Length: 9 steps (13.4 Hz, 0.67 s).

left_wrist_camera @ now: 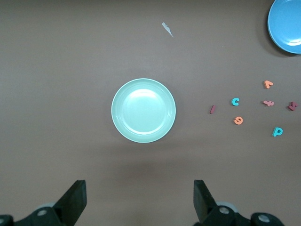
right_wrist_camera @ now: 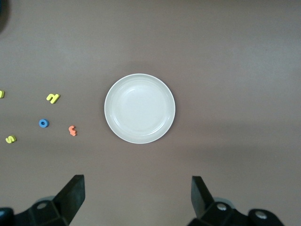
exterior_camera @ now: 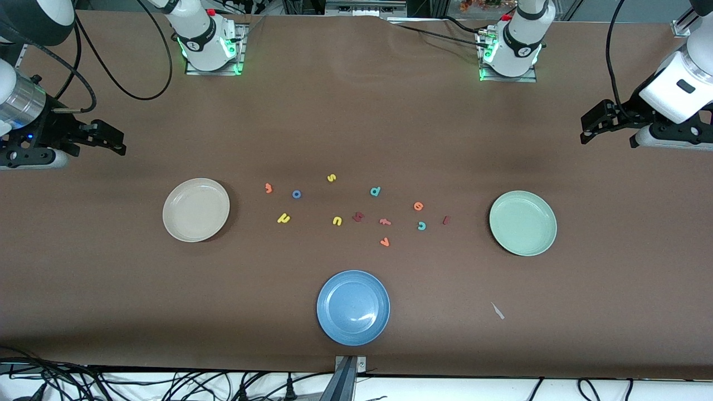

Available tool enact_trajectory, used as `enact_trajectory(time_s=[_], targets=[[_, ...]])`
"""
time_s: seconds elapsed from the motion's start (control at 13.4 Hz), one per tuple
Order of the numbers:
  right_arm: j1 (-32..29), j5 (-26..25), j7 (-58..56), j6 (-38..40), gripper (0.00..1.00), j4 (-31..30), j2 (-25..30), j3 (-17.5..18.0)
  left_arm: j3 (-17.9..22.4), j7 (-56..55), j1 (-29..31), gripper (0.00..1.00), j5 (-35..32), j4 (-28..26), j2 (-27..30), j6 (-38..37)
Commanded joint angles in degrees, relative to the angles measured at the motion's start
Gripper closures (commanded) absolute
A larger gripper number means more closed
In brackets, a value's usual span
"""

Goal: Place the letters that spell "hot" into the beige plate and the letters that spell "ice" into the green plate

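Note:
The beige plate (exterior_camera: 196, 210) (right_wrist_camera: 139, 108) lies empty toward the right arm's end. Beside it on the table are the yellow h (exterior_camera: 284, 218) (right_wrist_camera: 52, 98), blue o (exterior_camera: 296, 194) (right_wrist_camera: 43, 123) and orange t (exterior_camera: 268, 188) (right_wrist_camera: 72, 130). The green plate (exterior_camera: 523, 223) (left_wrist_camera: 143, 110) lies empty toward the left arm's end, with the dark red i (exterior_camera: 445, 220) (left_wrist_camera: 212, 109), teal c (exterior_camera: 421, 225) (left_wrist_camera: 235, 101) and orange e (exterior_camera: 418, 206) (left_wrist_camera: 238, 121) beside it. My right gripper (exterior_camera: 114, 139) (right_wrist_camera: 137, 195) and left gripper (exterior_camera: 585, 131) (left_wrist_camera: 139, 197) hang open and empty over the table's ends.
A blue plate (exterior_camera: 353, 307) sits nearest the front camera. Loose among the task letters lie a yellow s (exterior_camera: 331, 178), teal d (exterior_camera: 375, 191), yellow arch (exterior_camera: 337, 221), orange v (exterior_camera: 384, 241), another orange letter (exterior_camera: 385, 222) and a dark red piece (exterior_camera: 358, 216). A white scrap (exterior_camera: 497, 311) lies near the green plate.

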<state>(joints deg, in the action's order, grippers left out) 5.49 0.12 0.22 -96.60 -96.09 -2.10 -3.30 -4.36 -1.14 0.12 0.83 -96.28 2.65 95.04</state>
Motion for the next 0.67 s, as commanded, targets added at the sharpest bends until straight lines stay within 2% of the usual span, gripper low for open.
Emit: enact_trajectory(time_s=[0.0,0.6], targets=[[-0.1,-1.0,-0.3,0.2,0.00,-0.4,0.2,0.0,-0.1,0.1,0.4,0.00,0.1,-0.2,0.9,-0.3],[0.0,-1.0,0.0,0.2,0.00,0.4,0.2,0.1,-0.3,0.1,0.3,0.00,0.1,-0.2,0.9,-0.1]])
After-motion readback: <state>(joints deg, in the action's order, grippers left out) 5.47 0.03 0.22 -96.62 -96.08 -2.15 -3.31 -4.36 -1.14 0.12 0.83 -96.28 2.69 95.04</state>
